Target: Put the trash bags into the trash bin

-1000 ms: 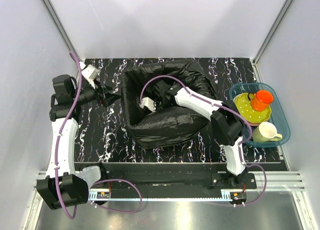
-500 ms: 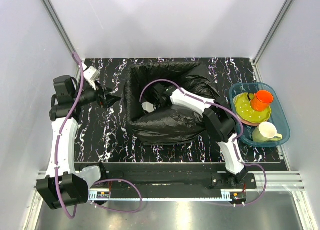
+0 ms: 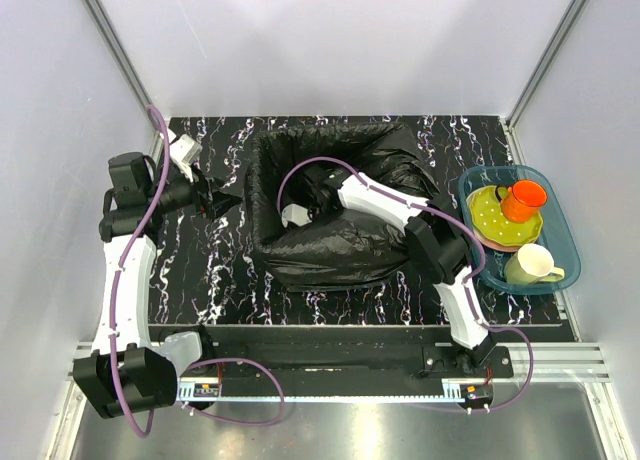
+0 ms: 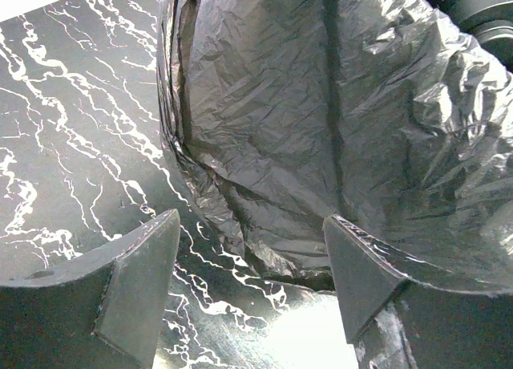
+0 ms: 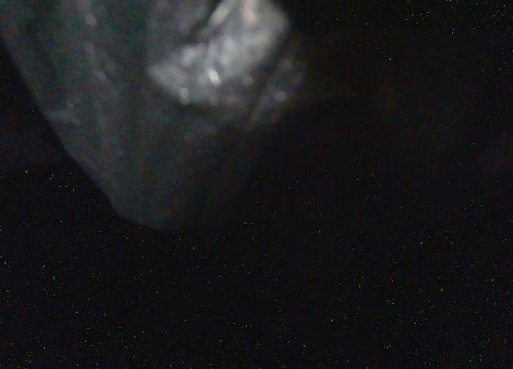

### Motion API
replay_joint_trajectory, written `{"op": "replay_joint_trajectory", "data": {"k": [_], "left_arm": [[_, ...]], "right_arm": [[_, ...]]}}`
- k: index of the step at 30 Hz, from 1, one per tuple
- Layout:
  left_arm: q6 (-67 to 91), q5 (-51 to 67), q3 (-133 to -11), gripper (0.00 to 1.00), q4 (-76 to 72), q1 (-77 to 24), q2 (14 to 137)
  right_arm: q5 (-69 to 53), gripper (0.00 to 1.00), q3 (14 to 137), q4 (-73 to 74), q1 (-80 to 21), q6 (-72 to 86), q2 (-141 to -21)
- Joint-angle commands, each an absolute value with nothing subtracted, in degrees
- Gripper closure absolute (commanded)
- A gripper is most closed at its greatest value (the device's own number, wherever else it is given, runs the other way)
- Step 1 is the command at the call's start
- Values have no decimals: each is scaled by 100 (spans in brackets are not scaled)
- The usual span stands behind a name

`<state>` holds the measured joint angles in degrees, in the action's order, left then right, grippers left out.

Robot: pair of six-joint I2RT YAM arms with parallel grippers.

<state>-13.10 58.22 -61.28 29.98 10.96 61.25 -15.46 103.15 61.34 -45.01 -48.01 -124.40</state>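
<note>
At the left, the left gripper (image 3: pixel 213 196) is held high over the marble tabletop (image 3: pixel 205 270) with its fingers apart and holding nothing; the left edge of the trash bag (image 3: pixel 340 245) lies just beyond them. The bag sits mid-table, draped in a squarish, open-mouthed shape, and the trash bin is presumably under the film, though no green shows anywhere. The right gripper (image 3: pixel 293 216) reaches down into the bag's mouth with its jaws spread wide. This looks like the lining step, pressing film down inside. Next, the left fingers probably need to pinch the near rim of film and hold it taut. The right wrist view is almost black, so any contact there can't be made out. The blue tray (image 3: pixel 560 273) of crockery stands apart at the right.
</note>
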Motion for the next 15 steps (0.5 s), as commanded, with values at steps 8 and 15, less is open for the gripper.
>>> {"op": "replay_joint_trajectory", "data": {"k": [8,15], "left_arm": [[-1029,5888,-6302,24,2751,1125,6056],[-984,5880,-6354,24,2742,1125,6056]], "right_arm": [[-1582,11,10977,5906,-4553,-4351,-11523],[-1556,12,11153,5783,-4562,-4175,-11092]]}}
